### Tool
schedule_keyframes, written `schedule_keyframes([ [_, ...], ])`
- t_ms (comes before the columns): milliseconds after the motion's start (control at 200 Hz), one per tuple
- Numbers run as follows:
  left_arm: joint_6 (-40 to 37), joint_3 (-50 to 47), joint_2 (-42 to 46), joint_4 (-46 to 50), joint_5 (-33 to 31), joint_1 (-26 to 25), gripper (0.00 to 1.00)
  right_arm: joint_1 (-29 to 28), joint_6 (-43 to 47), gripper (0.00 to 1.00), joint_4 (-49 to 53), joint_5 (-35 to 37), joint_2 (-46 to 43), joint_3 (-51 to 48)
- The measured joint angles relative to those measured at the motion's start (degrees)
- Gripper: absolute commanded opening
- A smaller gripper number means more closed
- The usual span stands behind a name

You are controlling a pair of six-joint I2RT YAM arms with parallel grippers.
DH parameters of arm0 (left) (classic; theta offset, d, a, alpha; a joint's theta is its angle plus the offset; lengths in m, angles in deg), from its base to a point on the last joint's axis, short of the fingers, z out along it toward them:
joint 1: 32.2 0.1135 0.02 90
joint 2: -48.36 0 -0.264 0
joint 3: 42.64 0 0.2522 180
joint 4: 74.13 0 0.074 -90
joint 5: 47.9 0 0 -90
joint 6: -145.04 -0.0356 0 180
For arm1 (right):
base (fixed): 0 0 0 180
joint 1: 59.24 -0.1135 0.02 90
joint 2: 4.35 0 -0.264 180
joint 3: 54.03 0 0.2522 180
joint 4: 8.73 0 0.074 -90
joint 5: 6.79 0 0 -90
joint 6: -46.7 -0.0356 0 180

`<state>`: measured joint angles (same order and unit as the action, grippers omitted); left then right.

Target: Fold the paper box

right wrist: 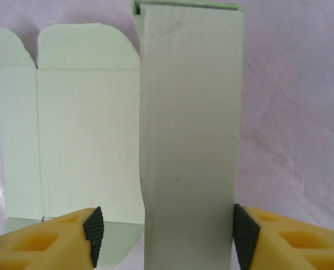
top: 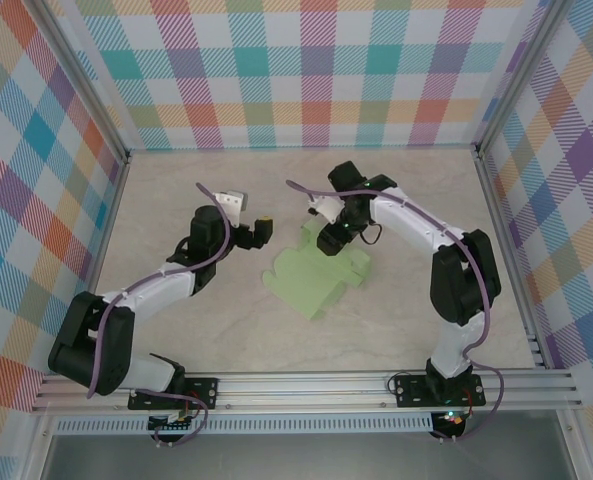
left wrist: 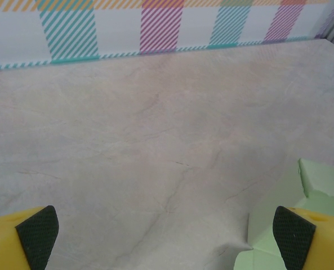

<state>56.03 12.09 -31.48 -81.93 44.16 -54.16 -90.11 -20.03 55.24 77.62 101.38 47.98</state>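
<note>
Open right gripper (right wrist: pixel 167 239) straddles raised flap of box (right wrist: pixel 88 135); left gripper (left wrist: pixel 165 233) wide open, empty, left of box.

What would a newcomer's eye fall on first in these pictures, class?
The pale green paper box lies as a cut-out sheet mid-table, against the marbled table. The right gripper sits at its far edge, open, with one panel raised between its fingers; the left gripper hovers open just left of the sheet. Bright checked walls ring the scene.
</note>
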Motion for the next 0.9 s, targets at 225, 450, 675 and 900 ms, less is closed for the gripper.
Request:
schedule_keyframes([
  [225, 3.5, 6.8, -3.3, 1.9, 3.0, -0.7, 1.0, 0.3, -6.6, 0.69, -4.9, -0.2, -12.0, -8.2],
  [450, -13.2, 10.3, -7.9, 1.8, 14.2, -2.6, 1.0, 10.7, -27.4, 0.68, -11.5, -3.4, -26.8, -16.5],
  [675, -22.4, 12.6, -17.6, 3.8, 17.6, -5.3, 0.91, 24.4, -43.8, 0.59, -12.9, -9.6, -33.2, -29.7],
  [900, -9.6, 22.9, -19.5, 8.0, 13.6, -5.2, 0.93, 26.8, -51.3, 0.25, -14.8, -18.5, -35.3, -40.0],
])
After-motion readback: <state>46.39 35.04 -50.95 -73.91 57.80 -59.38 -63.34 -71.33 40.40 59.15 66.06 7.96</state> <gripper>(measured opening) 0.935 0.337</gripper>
